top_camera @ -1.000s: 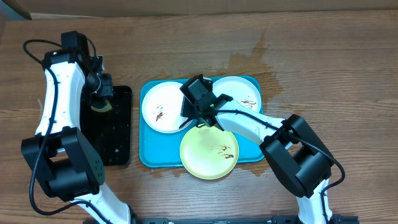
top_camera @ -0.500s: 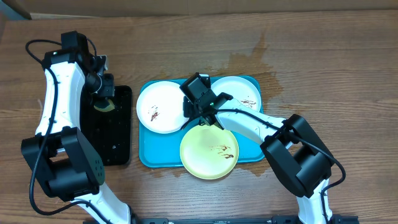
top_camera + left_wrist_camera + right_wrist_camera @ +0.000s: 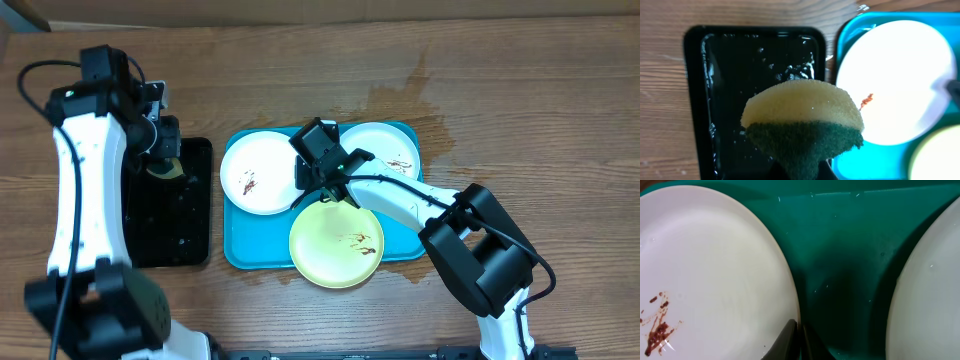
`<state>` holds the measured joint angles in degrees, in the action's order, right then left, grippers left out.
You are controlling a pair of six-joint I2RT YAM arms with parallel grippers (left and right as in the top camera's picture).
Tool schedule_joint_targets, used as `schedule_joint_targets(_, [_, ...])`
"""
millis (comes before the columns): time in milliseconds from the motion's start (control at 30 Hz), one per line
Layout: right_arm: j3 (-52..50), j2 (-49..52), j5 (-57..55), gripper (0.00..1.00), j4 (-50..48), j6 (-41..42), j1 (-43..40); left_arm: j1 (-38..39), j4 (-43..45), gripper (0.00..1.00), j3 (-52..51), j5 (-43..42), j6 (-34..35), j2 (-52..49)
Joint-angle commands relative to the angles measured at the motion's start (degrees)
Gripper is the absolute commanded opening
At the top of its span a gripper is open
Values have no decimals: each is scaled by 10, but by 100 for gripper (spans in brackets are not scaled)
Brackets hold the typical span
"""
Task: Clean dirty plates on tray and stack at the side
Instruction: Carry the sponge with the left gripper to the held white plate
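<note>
Three dirty plates lie on the turquoise tray [image 3: 240,255]. A white plate [image 3: 258,172] with a brown smear sits at the left, overlapping the tray's left rim. Another white plate [image 3: 385,152] is at the back right, and a yellow-green plate [image 3: 337,243] hangs over the front edge. My right gripper [image 3: 305,188] is shut on the right rim of the left white plate [image 3: 715,270], one finger above and one below. My left gripper [image 3: 160,158] holds a yellow and green sponge [image 3: 802,117] above the black tray [image 3: 725,75].
A wet patch [image 3: 410,95] stains the wooden table behind the turquoise tray. The black tray [image 3: 175,215] lies left of it, glistening with water drops. A second plate's edge [image 3: 930,295] shows at the right of the right wrist view.
My right gripper closed on the left white plate's rim, and that plate slid slightly left onto the tray's edge. My left arm shifted with the sponge still held.
</note>
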<state>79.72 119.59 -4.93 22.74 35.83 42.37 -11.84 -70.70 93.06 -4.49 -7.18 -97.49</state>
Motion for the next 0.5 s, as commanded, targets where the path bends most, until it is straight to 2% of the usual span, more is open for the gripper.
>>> schedule_joint_targets(0, [16,2,-6,6,1,2,1,23,-4,4,1,-14,17,51])
schedule_joint_targets(100, [16,2,-6,5,3,2,1,48,4,4,-30,-8,28,75])
schedule_joint_targets(167, [16,2,-6,5,5,2,1,70,17,4,-73,30,46,90])
schedule_joint_targets(233, [16,2,-5,5,8,2,1,91,65,4,-132,19,65,110])
schedule_joint_targets(400, [16,2,-4,5,9,2,1,136,200,4,-210,-48,63,107])
schedule_joint_targets(467, [16,2,-4,5,9,2,1,165,262,4,-239,-35,26,87])
